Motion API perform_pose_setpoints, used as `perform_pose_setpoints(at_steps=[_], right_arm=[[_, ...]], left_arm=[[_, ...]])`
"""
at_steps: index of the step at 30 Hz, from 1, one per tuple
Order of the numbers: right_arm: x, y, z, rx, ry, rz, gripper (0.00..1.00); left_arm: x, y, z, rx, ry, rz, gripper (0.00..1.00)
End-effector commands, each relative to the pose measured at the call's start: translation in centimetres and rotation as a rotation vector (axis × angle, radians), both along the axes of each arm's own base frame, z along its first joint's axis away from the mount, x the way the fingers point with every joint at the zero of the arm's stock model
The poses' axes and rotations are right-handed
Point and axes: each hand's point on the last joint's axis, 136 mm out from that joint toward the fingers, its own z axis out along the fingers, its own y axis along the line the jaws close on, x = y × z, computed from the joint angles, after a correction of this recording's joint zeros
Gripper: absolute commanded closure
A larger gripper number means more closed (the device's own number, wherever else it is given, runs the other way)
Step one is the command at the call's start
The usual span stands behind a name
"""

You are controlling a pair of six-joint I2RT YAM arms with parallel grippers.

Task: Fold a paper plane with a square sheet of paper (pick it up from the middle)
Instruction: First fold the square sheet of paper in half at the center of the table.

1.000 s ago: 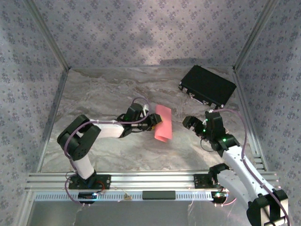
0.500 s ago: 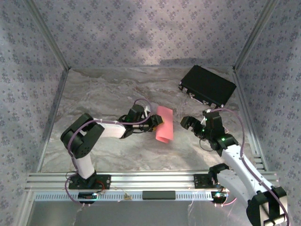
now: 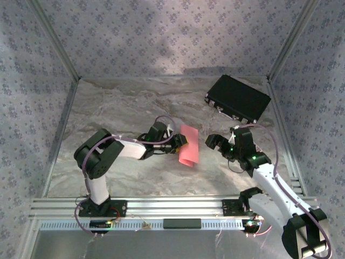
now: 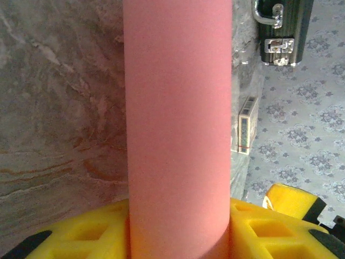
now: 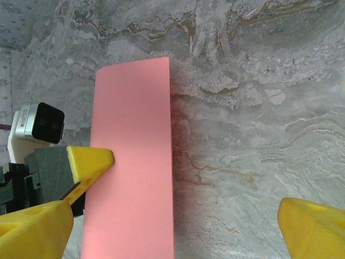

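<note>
The square sheet of paper [image 3: 188, 147] is salmon pink and bent into a narrow curved strip, held above the marble table near its middle. My left gripper [image 3: 180, 141] is shut on the strip's left side. In the left wrist view the square sheet of paper [image 4: 178, 118] rises as a rounded band between the yellow fingers [image 4: 81, 237] of my left gripper [image 4: 180, 240]. My right gripper [image 3: 212, 143] hangs open just right of the strip, apart from it. In the right wrist view the square sheet of paper [image 5: 132, 178] lies left of centre, and my right gripper [image 5: 172, 232] holds nothing.
A black rectangular case [image 3: 237, 98] lies at the back right, with its latches [image 4: 275, 32] showing in the left wrist view. A small pale box [image 4: 247, 125] stands by the right wall. Patterned walls and metal rails enclose the table [image 3: 118, 108].
My left gripper has lowered the pink strip slightly. My right gripper has drifted left toward the strip and stayed open.
</note>
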Motion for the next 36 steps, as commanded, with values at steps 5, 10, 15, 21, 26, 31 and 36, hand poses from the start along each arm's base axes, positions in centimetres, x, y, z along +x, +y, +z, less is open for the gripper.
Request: perform_pose_setpoints(at_steps=[5, 10, 15, 21, 26, 31, 36], right_arm=[[0.0, 0.5, -0.1, -0.002, 0.012, 0.034, 0.01], [0.1, 0.9, 0.0, 0.004, 0.010, 0.048, 0.01], [0.1, 0.9, 0.2, 0.002, 0.005, 0.051, 0.01], [0.2, 1.0, 0.2, 0.000, 0.005, 0.053, 0.01], [0.2, 1.2, 0.0, -0.004, 0.017, 0.054, 0.01], [0.3, 1.6, -0.2, -0.008, 0.027, 0.066, 0.01], [0.5, 2.2, -0.1, -0.003, 0.016, 0.086, 0.01]], left_arm=[[-1.2, 0.5, -2.0, 0.118, -0.008, -0.013, 0.57], [-1.7, 1.6, -2.9, 0.242, -0.018, -0.001, 0.50], [-1.8, 2.3, -2.7, 0.350, -0.060, -0.014, 0.38], [-1.6, 3.2, -1.7, 0.441, -0.121, -0.037, 0.31], [-1.3, 3.9, -1.2, 0.508, -0.165, -0.066, 0.35], [-1.4, 4.1, -1.9, 0.546, -0.153, -0.104, 0.41], [-1.7, 4.6, -3.0, 0.607, -0.130, -0.160, 0.43]])
